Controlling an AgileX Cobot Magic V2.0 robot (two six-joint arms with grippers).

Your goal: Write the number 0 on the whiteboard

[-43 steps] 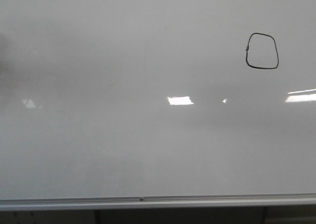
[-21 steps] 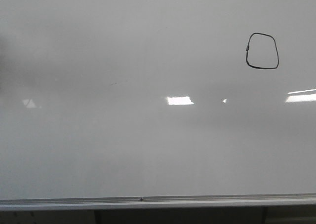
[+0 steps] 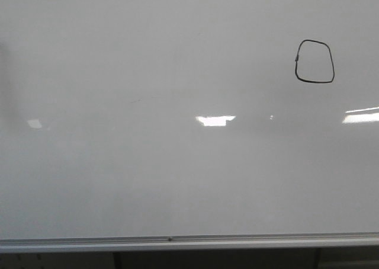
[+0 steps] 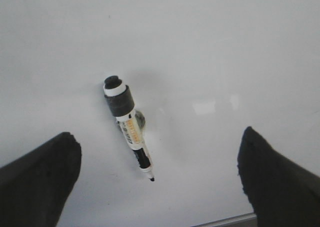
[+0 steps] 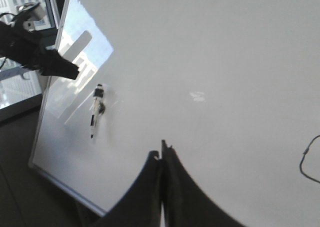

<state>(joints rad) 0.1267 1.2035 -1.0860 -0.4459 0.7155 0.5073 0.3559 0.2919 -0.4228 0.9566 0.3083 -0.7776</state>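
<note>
The number 0 [image 3: 314, 61] is a closed black loop at the upper right of the whiteboard [image 3: 177, 174]; neither gripper shows in the front view. In the left wrist view my left gripper [image 4: 156, 133] is open, its dark fingers [image 4: 40, 177] wide apart. A black-and-white marker [image 4: 127, 124] sits on the whiteboard [image 4: 225, 62] between them, touched by neither finger, its tip uncapped. My right gripper [image 5: 161, 156] is shut with nothing in it, well back from the whiteboard [image 5: 200, 47]. From there the marker [image 5: 95, 112] and a piece of the number 0 [image 5: 309, 159] show.
A silver frame rail [image 3: 177, 242] runs along the board's lower edge, with dark space under it. Bright light glares [image 3: 215, 120] lie across the board's middle. In the right wrist view the left arm [image 5: 35, 52] hangs near the board's corner, by a window.
The number 0 has not changed. The dark shadow at the board's left edge has faded and the glares have shifted slightly.
</note>
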